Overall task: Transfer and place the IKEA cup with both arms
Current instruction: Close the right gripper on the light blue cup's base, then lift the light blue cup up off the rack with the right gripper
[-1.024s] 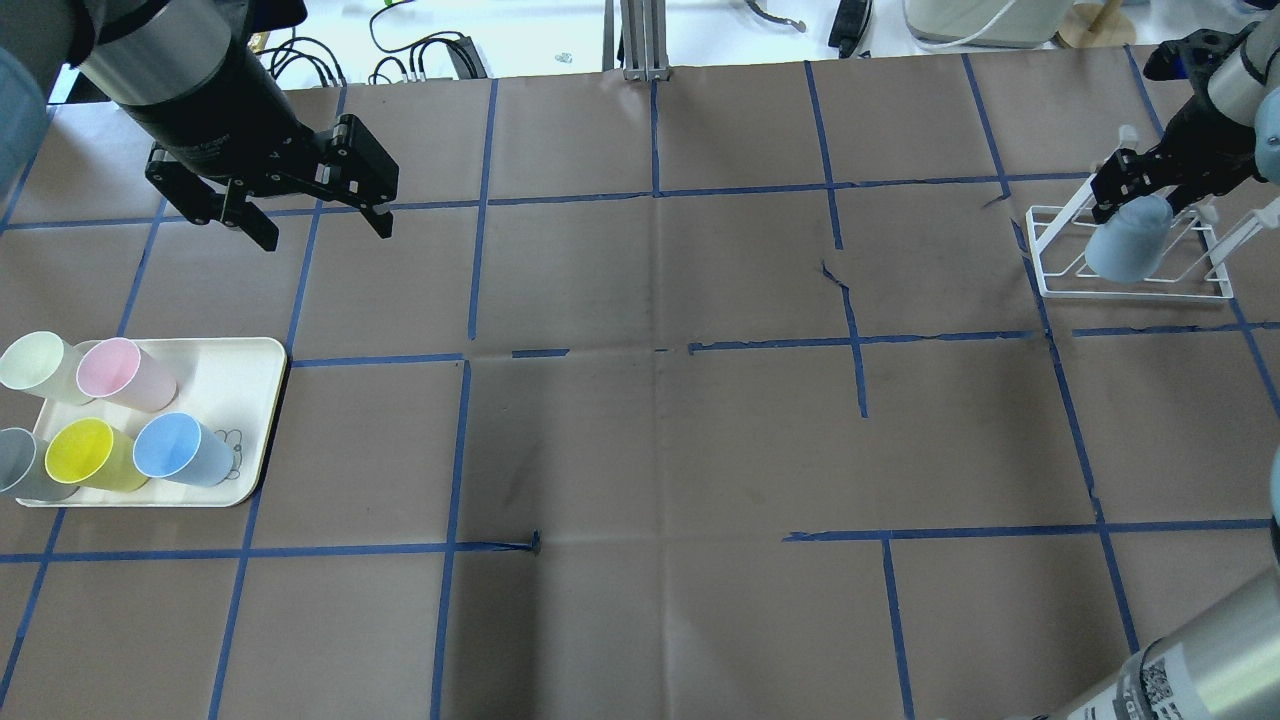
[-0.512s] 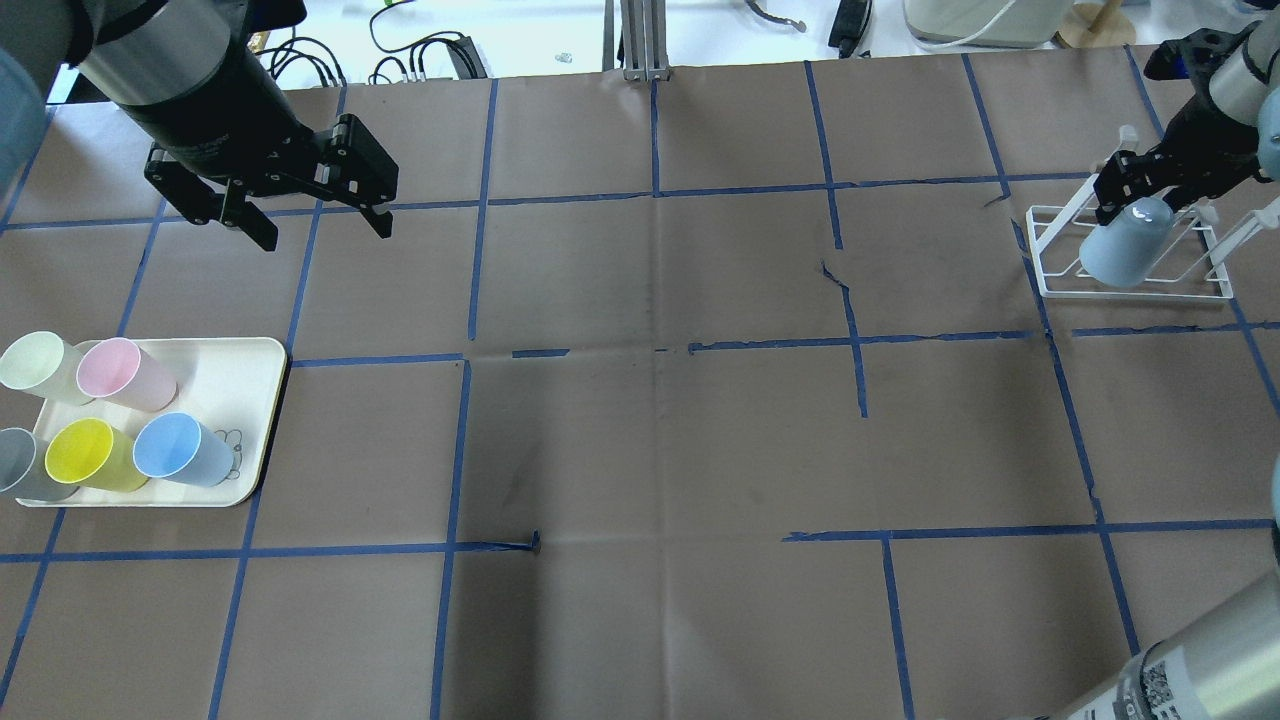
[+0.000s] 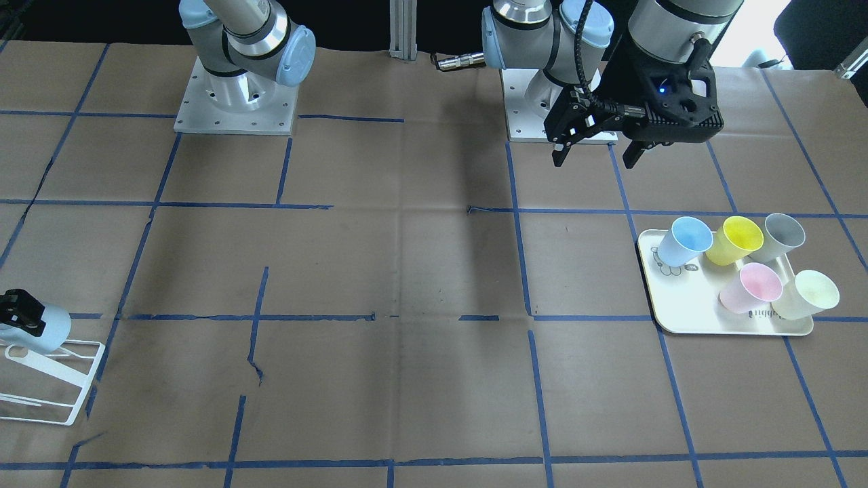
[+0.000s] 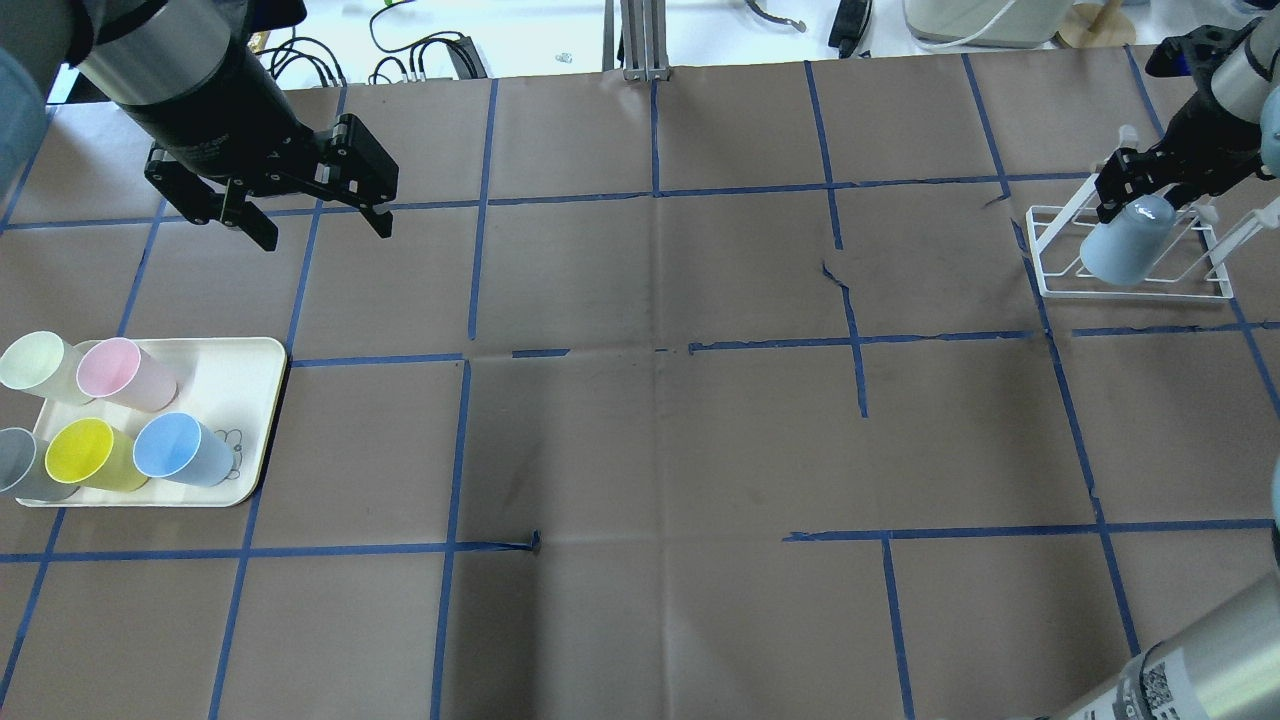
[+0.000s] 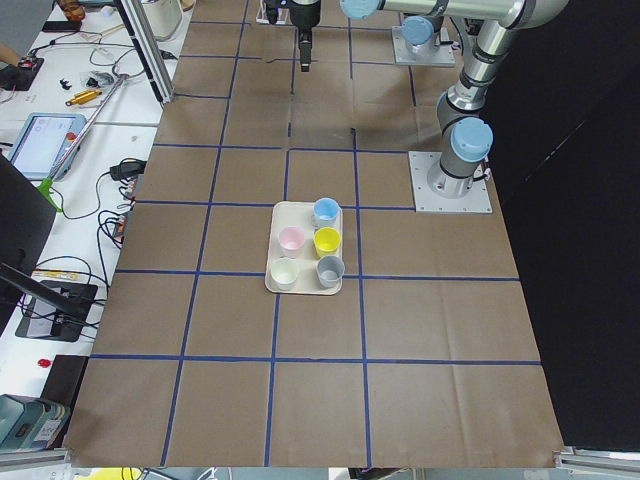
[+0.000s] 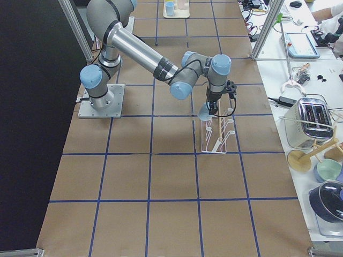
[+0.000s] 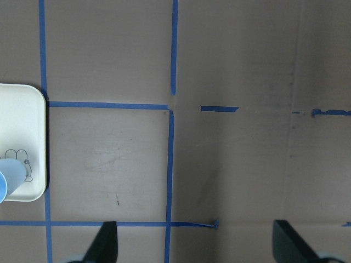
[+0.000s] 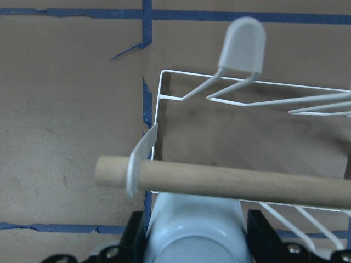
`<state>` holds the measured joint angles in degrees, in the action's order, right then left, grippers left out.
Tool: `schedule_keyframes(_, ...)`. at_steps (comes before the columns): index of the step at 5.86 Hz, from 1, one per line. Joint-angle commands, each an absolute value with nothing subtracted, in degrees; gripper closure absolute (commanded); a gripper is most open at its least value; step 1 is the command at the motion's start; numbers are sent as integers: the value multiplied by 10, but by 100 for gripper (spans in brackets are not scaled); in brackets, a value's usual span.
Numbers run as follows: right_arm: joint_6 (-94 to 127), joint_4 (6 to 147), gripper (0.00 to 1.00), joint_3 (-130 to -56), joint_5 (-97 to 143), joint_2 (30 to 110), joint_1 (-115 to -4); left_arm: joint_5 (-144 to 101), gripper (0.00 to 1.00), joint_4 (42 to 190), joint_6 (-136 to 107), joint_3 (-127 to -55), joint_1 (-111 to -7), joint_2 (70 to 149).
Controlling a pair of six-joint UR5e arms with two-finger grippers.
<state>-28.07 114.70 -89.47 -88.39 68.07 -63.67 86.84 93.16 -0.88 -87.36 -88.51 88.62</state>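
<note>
The IKEA cup [image 4: 1125, 245] is a pale-blue tumbler lying tilted, base up, in the white wire rack [image 4: 1135, 290] at the far right. My right gripper [image 4: 1140, 200] is shut on its base end. In the right wrist view the cup [image 8: 194, 230] sits between both black fingers [image 8: 136, 238]. It also shows in the front view [image 3: 51, 329] and the exterior right view [image 6: 205, 113]. My left gripper [image 4: 326, 236] is open and empty, high over the far left of the table, also in the front view [image 3: 593, 163]. A second, alike blue cup [image 4: 180, 450] stands on the tray.
A cream tray [image 4: 245, 375] at the left edge holds the yellow cup [image 4: 90, 452], the pink cup [image 4: 125, 372], a pale-green one and a grey one. A wooden rod [image 8: 247, 183] and white-capped rack pegs [image 8: 241, 41] lie just beyond the held cup. Blue tape lines cross the brown table.
The right gripper has closed further on the cup. The left arm has not moved.
</note>
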Motion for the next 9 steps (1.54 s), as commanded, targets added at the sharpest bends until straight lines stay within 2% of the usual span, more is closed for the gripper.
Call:
schedule_keyframes(1,-282,1147,58,-890,-883,720,-644,868,2,932,-9,-874,-885,886)
schedule_keyframes(5,-284,1035,58,-889,-806,833,-644,867,2,932,10,-873,-882,887)
schedule_keyframes(6,-284,984,58,-889,-735,857,-643,855,2,933,11,-872,-880,887)
schedule_keyframes(9,-291,758,58,-889,-431,862,-641,759,2,996,30,-860,-828,884)
